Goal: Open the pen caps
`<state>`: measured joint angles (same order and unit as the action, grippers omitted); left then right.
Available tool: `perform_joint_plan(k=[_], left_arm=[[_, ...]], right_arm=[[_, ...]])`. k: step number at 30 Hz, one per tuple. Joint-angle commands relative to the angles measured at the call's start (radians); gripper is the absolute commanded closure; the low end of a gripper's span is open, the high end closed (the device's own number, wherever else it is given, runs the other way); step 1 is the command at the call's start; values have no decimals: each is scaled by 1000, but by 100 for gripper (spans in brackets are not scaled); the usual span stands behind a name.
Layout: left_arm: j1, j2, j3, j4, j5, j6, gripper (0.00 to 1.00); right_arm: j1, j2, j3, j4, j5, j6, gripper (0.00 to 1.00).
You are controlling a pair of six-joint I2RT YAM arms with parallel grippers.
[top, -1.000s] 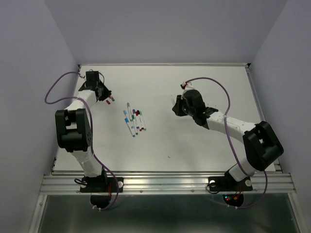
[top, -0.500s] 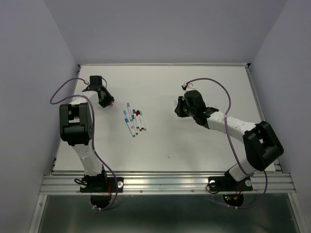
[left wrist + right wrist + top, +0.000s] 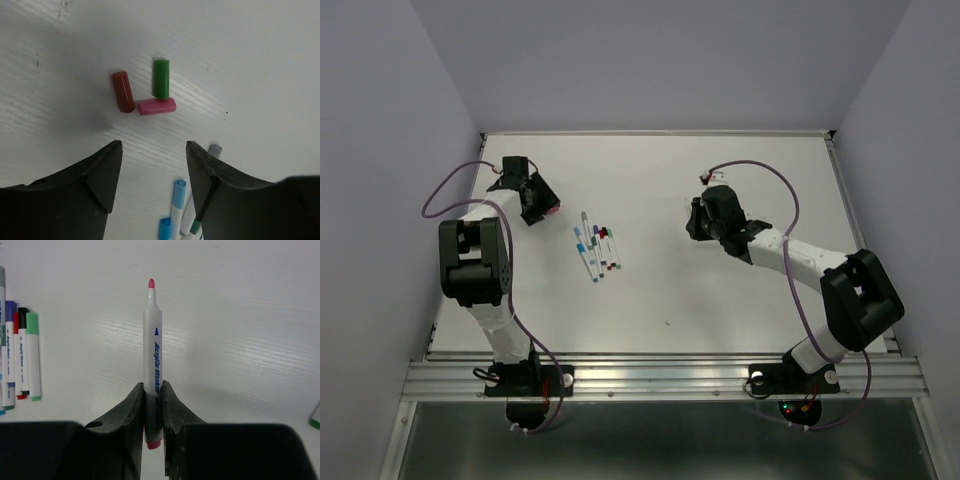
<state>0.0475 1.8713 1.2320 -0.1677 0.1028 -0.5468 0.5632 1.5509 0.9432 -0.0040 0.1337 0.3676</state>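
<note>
Three loose pen caps lie together on the white table: a maroon cap [image 3: 123, 92], a green cap [image 3: 161, 78] and a pink cap [image 3: 156, 106]. My left gripper [image 3: 154, 150] hovers just short of them, open, with nothing between its fingers [image 3: 102, 172]. In the top view it sits at the far left [image 3: 542, 205]. My right gripper [image 3: 152, 390] is shut on an uncapped pen [image 3: 152, 340], white-barrelled with a pink-red tip pointing away. It hovers right of centre [image 3: 698, 222]. The other pens [image 3: 597, 247] lie in a cluster between the arms.
Several capped pens [image 3: 20, 355] lie side by side at the left of the right wrist view. Light blue and blue pen ends [image 3: 178, 197] show below my left fingers. A green pen end [image 3: 315, 419] pokes in at the right edge.
My left gripper has opened, and the pink cap now lies on the table by the maroon and green ones. My right arm drifted slightly right, still holding the pen.
</note>
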Motion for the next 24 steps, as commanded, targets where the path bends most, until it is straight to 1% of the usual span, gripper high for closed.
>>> perform_joint_plan(k=[1, 2, 3, 4, 5, 7, 8, 11, 15, 18, 22, 24], left_arm=[[-1, -173, -23, 19, 23, 11, 30], [-9, -226, -26, 23, 14, 16, 24], [-12, -254, -31, 28, 11, 18, 21], [-15, -286, -38, 31, 6, 21, 17], [-21, -343, -43, 43, 0, 27, 11], [-24, -395, -57, 53, -8, 31, 6], [-26, -440, -62, 59, -12, 38, 1], [-26, -503, -74, 63, -40, 45, 1], [-26, -538, -86, 65, -51, 45, 1], [-26, -537, -88, 68, -60, 47, 1], [-26, -518, -85, 68, -49, 44, 1], [-26, -506, -85, 66, -41, 45, 1]], right_arm=[[-23, -6, 2, -53, 118, 40, 99], [-34, -5, 6, -69, 174, 63, 99], [-34, -2, 9, -100, 196, 74, 99], [-66, 3, 9, -112, 210, 82, 99], [-83, 5, 8, -123, 214, 106, 99], [-118, 5, 2, -139, 204, 122, 99], [-146, 8, -4, -146, 211, 137, 98], [-180, 26, -4, -162, 219, 149, 96], [-203, 69, 8, -169, 218, 146, 96], [-212, 103, 28, -171, 213, 134, 96], [-221, 135, 46, -177, 214, 116, 91], [-230, 150, 52, -186, 216, 120, 91]])
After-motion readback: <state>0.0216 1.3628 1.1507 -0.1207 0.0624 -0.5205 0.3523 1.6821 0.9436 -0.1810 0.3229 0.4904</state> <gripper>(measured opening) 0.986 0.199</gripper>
